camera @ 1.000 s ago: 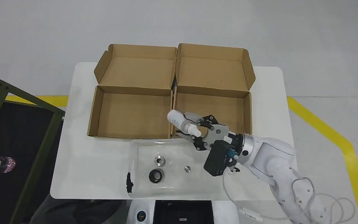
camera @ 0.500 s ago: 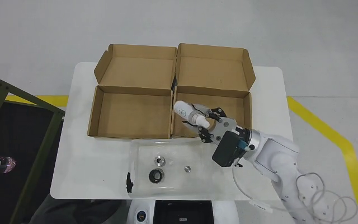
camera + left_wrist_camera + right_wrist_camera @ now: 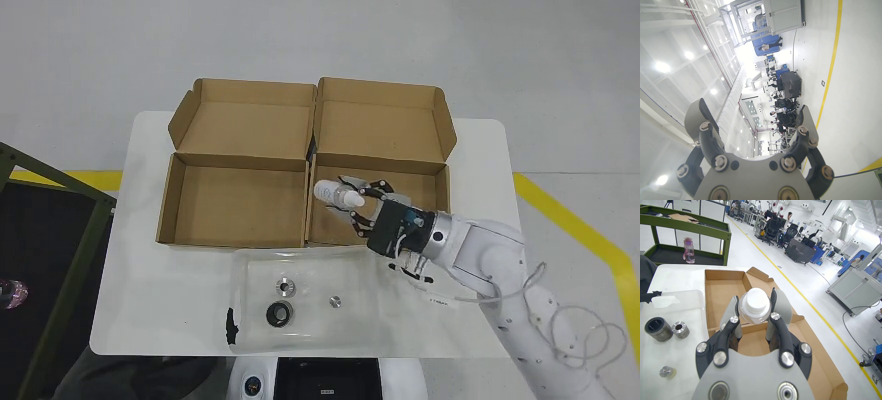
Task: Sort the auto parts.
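- left box point(image 3: 235, 205) and right box point(image 3: 420, 185): plain brown corrugated cardboard, matt, a bit rough at the cut edges
- bottle point(image 3: 755, 308): clear glossy plastic with a white matt cap
- tray point(image 3: 310, 330): see-through plastic, smooth, slightly cloudy
- linear bearing point(image 3: 658, 329): dark metal with a dull sheen
- bushing point(image 3: 680, 330): brighter, brushed-looking steel
- small stud point(image 3: 668, 372): silvery metal with a pale yellowish end, plastic by the look of it
- right gripper point(image 3: 755, 298): matt grey plate, black plastic links, shiny screws, ribbed black pads point(image 3: 773, 298)
- table point(image 3: 150, 300): smooth white, low gloss

Even overhead light on my white table point(image 3: 470, 140), soft shadows inside the cardboard boxes point(image 3: 235, 205); ceiling lamps point(image 3: 662, 66) glare in the left wrist view, straight lines bowing.
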`<action>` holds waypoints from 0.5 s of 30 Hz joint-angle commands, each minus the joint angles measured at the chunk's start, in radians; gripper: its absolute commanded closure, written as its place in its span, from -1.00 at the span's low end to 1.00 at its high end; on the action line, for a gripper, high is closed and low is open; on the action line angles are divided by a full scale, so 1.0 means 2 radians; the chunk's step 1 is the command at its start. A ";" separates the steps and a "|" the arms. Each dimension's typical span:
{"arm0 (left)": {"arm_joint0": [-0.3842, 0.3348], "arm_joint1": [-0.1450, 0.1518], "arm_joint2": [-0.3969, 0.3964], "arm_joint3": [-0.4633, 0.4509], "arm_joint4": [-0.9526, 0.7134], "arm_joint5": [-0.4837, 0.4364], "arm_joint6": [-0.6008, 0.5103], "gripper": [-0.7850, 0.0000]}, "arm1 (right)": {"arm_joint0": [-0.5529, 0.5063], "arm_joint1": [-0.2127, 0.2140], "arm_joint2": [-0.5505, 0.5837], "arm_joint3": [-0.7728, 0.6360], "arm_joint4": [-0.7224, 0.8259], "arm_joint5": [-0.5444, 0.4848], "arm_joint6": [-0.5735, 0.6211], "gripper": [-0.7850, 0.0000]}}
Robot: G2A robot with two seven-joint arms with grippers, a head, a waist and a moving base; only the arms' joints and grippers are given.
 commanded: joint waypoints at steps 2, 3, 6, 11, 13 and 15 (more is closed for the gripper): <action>0.000 0.000 0.000 0.000 0.000 0.000 0.000 -1.00 | 0.016 -0.001 -0.004 0.020 0.014 -0.009 0.021 1.00; 0.000 0.000 0.000 0.000 0.000 0.000 0.000 -1.00 | 0.022 -0.002 -0.005 0.027 0.019 -0.013 0.026 1.00; 0.000 0.000 0.000 0.000 0.000 0.000 0.000 -1.00 | 0.040 -0.004 -0.011 0.051 0.031 -0.020 0.044 1.00; 0.000 0.000 0.000 0.000 0.000 0.000 0.000 -1.00 | 0.072 -0.009 -0.029 0.099 0.053 -0.029 0.069 1.00; 0.000 0.000 0.000 0.000 0.000 0.000 0.000 -1.00 | 0.086 -0.011 -0.039 0.121 0.059 -0.035 0.081 1.00; 0.000 0.000 0.000 0.000 0.000 0.000 0.000 -1.00 | 0.101 -0.014 -0.050 0.143 0.066 -0.043 0.091 1.00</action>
